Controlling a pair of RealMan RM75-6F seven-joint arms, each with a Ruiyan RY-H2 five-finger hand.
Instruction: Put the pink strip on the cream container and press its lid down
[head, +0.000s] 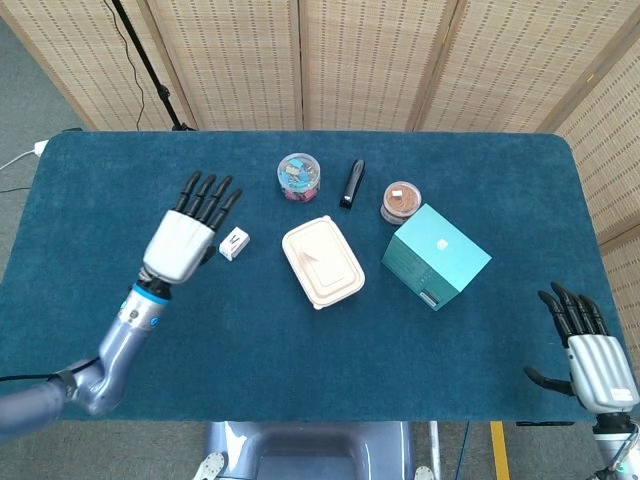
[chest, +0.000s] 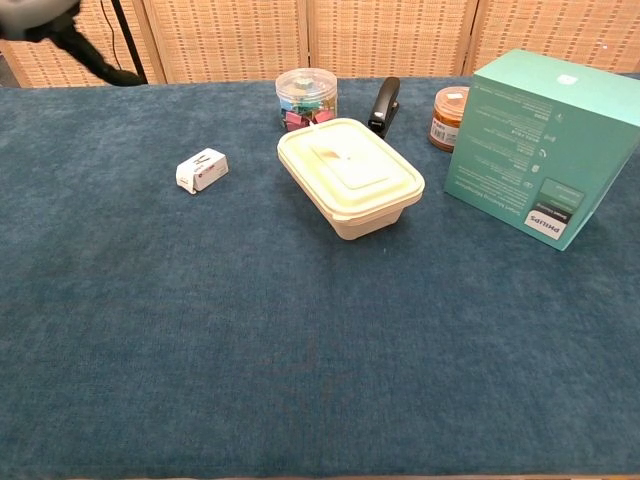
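Apparently the pressing step is finished or close to it: the cream container (head: 323, 262) is seen at the centre of the counter (head: 110, 180) with its lid (chest: 348, 160) seated flat and level all round the rim, as far as both views show. No pink strip can be made out on the lid or beside the container, so whether that part of the task is done cannot be told; only a faint mark is visible on the lid top in the head view. The left hand (head: 184, 237) is held above the counter at the left of the frame, well apart from the container, with fingers spread and straight and nothing in it; a small white block (head: 234, 243) lies just beside its fingertips. The right hand (head: 587, 348) is seen at the lower right corner, over the counter's near right corner, likewise spread wide and empty. Neither hand is touching the container.
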